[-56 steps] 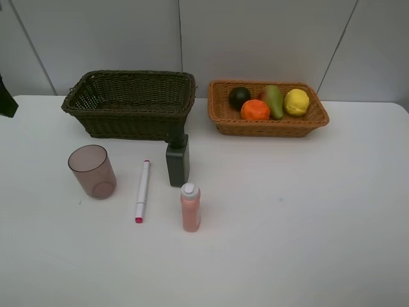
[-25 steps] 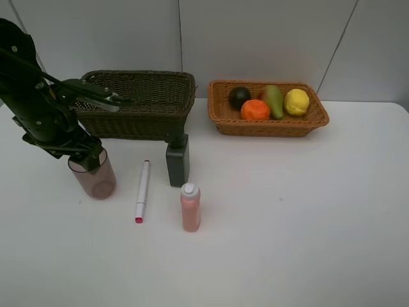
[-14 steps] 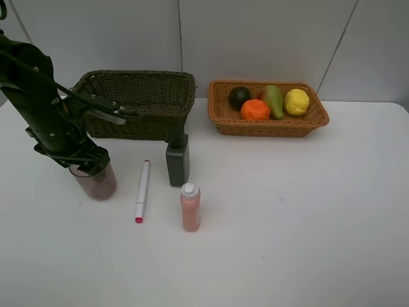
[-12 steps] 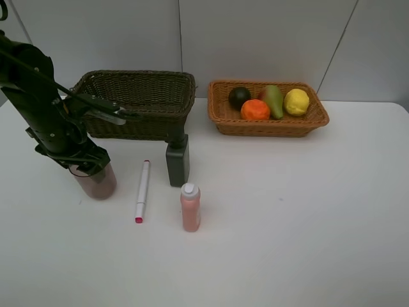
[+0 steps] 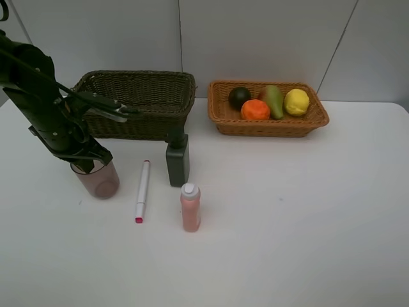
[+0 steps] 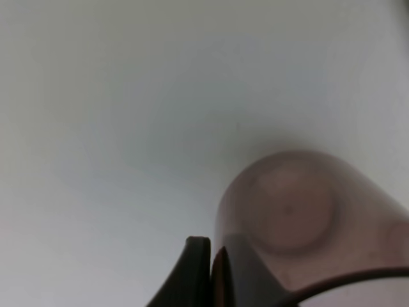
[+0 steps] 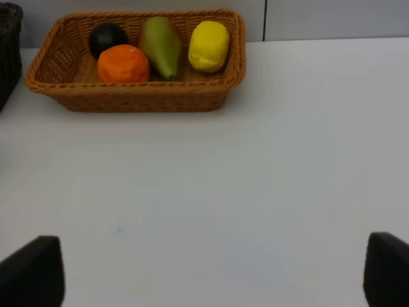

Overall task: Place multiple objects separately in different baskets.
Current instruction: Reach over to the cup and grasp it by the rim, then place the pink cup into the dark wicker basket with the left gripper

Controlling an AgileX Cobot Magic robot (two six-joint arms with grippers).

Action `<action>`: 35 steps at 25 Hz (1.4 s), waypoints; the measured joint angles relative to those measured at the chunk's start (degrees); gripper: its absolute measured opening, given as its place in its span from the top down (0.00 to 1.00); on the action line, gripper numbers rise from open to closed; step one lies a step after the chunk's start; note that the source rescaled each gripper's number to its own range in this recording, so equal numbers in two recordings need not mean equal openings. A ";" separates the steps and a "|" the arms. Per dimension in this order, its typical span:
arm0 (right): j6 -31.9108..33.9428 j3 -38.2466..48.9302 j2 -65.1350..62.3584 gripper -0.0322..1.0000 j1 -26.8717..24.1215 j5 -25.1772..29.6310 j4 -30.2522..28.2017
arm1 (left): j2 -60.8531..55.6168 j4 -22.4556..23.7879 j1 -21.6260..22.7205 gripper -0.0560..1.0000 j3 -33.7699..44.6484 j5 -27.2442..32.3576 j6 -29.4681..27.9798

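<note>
A white tabletop (image 5: pixel 294 224) holds two wicker baskets at the back. The tan basket (image 5: pixel 268 128) on the right already contains an orange (image 5: pixel 255 110), a lemon (image 5: pixel 296 102), a pear (image 5: pixel 273 100) and a dark green fruit (image 5: pixel 239 96). The dark basket (image 5: pixel 140 123) on the left appears empty.

The step in hand is picking up the translucent pinkish cup (image 5: pixel 99 183), which is upright in front of the dark basket's left end. The left fingers (image 6: pixel 195 272) are closed on the cup's wall at the rim. One finger presses the outside and the other shows darkly through the plastic from inside. Whether the base has left the tabletop cannot be told.

The next move likely calls for a straight lift, then a carry back over the dark basket's high rim before letting go. A thin pinch on one wall could let the cup swing or slip.

A white-pink marker (image 5: pixel 142 190), a dark green bottle (image 5: pixel 177 161) and a pink bottle (image 5: pixel 190 208) wait to the cup's right. The right fingers (image 7: pixel 32 272) stand wide apart, holding nothing, facing the tan basket.
</note>
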 joint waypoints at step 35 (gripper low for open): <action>0.00 0.00 0.00 0.02 0.00 0.00 0.00 | -5.32 3.90 0.00 0.95 -30.50 23.70 0.00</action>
